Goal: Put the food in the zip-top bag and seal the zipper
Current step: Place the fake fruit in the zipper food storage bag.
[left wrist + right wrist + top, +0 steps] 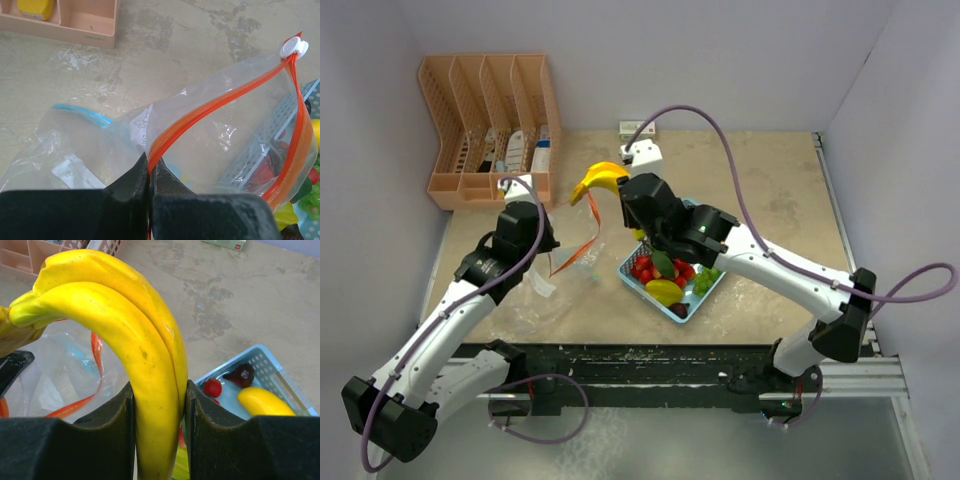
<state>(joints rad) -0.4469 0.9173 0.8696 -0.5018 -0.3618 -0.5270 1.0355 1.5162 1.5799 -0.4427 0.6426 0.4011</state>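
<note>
Right gripper [160,410] grips a toy banana bunch [125,325] tight between its fingers, held in the air just left of the blue basket [708,296] and above the clear bag [225,125]. Farther left of the basket, the left gripper [149,172] is pinched closed on the bag's orange zipper strip [215,100], holding the mouth up and open, the white slider [293,47] at the strip's far end. Red, yellow, green and dark purple toy food [664,291] lies in the basket.

Lab booth: white walls [720,60], aluminium rail [865,376]
</note>
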